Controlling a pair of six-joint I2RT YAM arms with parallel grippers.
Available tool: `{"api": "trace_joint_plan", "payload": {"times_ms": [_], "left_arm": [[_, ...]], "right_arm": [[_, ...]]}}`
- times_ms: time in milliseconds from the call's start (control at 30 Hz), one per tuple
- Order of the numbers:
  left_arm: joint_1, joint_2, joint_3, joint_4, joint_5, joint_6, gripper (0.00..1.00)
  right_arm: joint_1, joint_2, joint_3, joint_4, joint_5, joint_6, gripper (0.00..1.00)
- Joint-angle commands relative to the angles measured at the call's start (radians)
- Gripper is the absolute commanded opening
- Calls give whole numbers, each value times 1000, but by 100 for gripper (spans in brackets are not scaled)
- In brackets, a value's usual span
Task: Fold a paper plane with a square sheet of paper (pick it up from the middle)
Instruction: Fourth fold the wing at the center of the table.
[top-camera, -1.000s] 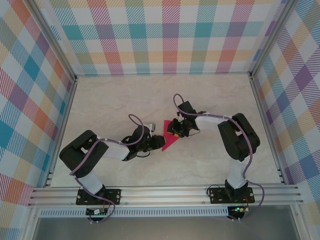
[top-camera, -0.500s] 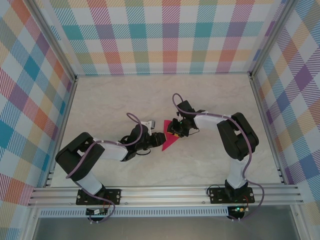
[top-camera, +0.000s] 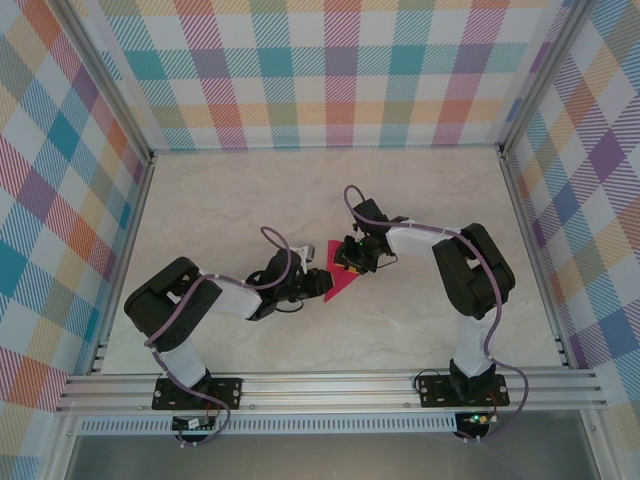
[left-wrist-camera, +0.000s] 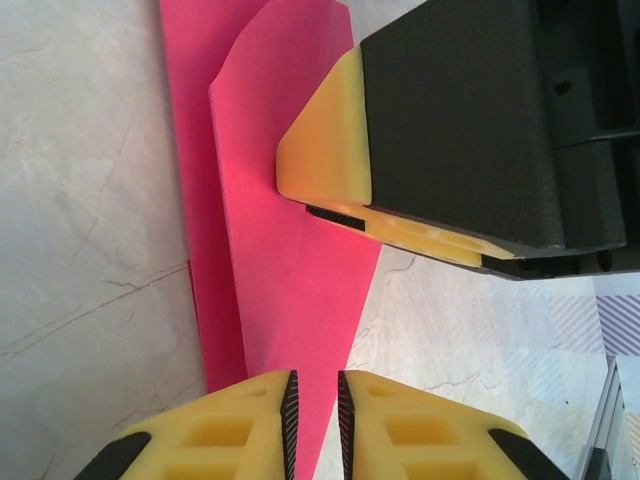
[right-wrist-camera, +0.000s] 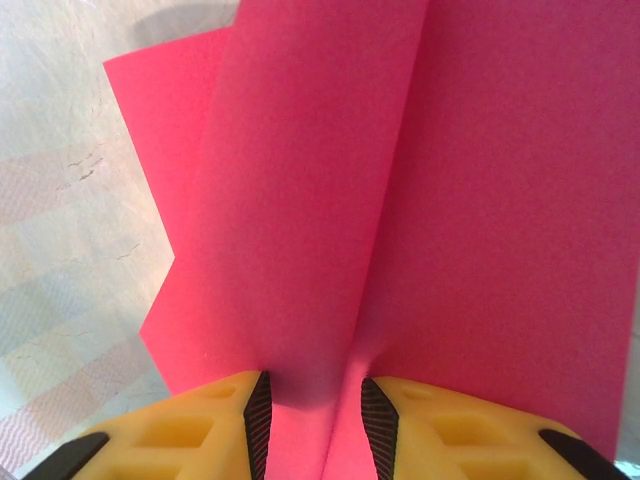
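Observation:
The pink square sheet of paper (top-camera: 337, 285) lies mid-table, folded into a narrow pointed wedge like a paper plane. In the left wrist view the paper (left-wrist-camera: 290, 270) tapers toward my left gripper (left-wrist-camera: 313, 405). The jaws stand a narrow gap apart, with the tip showing in that gap. My left gripper (top-camera: 318, 283) is at the wedge's left edge. My right gripper (top-camera: 350, 262) is over its far right part, with one of its fingers (left-wrist-camera: 320, 150) resting on a raised flap. In the right wrist view the right gripper (right-wrist-camera: 312, 410) is open and straddles the centre crease of the paper (right-wrist-camera: 320, 200).
The pale marble tabletop (top-camera: 250, 200) spreads around the paper. Checked walls and aluminium frame posts (top-camera: 150, 165) enclose it on three sides. A metal rail (top-camera: 330, 385) with both arm bases runs along the near edge.
The left jaws have narrowed around the paper's tip, and the left arm's elbow has shifted slightly. The right gripper and the paper have stayed in place.

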Motion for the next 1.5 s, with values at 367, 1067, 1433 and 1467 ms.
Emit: {"api": "trace_joint_plan", "payload": {"times_ms": [367,1067,1433,1467], "left_arm": [[-5,-103,1,-63,-30,25,24],[-26,-28,69,-190,-15,22,26],[-27,-22,77,-235,-54,24,20],[-26,-21,79,-239,-55,24,19]], "right_arm": [[-10,88,-28,-80,154,12,35],[-9,112,-17,-117,184,38,35],[-10,123,-9,-144,212,54,35],[-10,122,-9,-147,216,57,35]]}}
